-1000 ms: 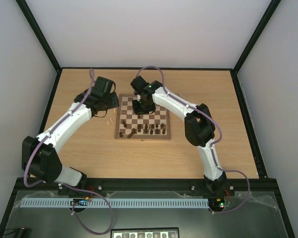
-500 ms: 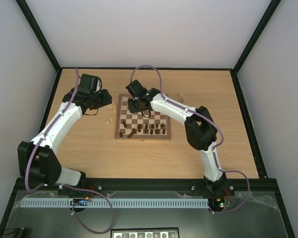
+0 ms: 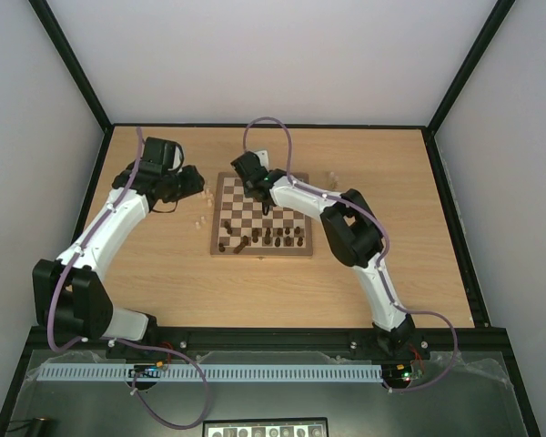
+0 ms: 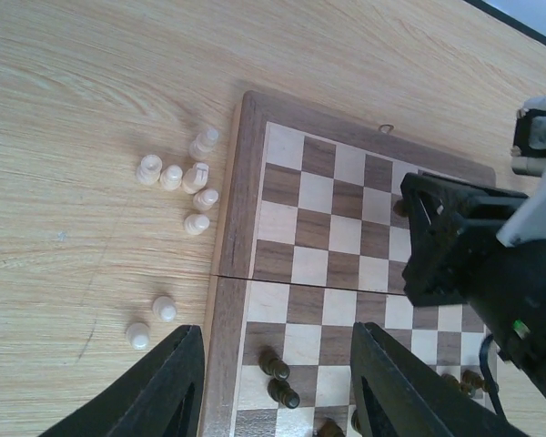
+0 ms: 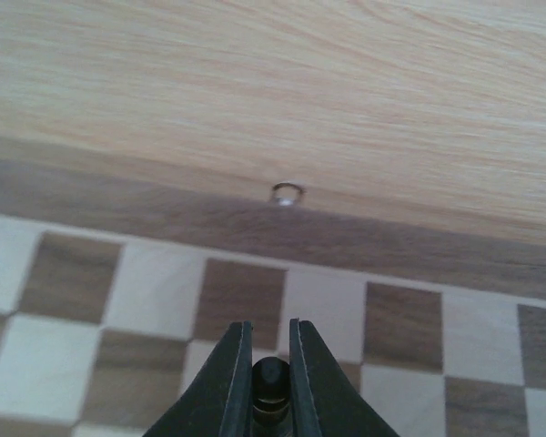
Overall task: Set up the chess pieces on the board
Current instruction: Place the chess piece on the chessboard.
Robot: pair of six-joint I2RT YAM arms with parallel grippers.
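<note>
Right fingers (image 5: 230, 375) carried dark piece (image 5: 271, 386) to board (image 5: 146, 208) edge.

The light is bright and even. Pale pieces (image 4: 197, 177) throw soft shadows on the counter (image 4: 73, 91). The dark piece (image 5: 271, 375) close to the right wrist camera looks blurred.

Light wood tabletop (image 3: 255, 291), black-framed white walls (image 3: 282, 55)

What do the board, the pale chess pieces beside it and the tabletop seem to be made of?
The board: probably wood, grain shows on its brown border. The pale chess pieces: likely turned wood, smooth cream finish. The tabletop: light wood or laminate, streaky grain.
</note>
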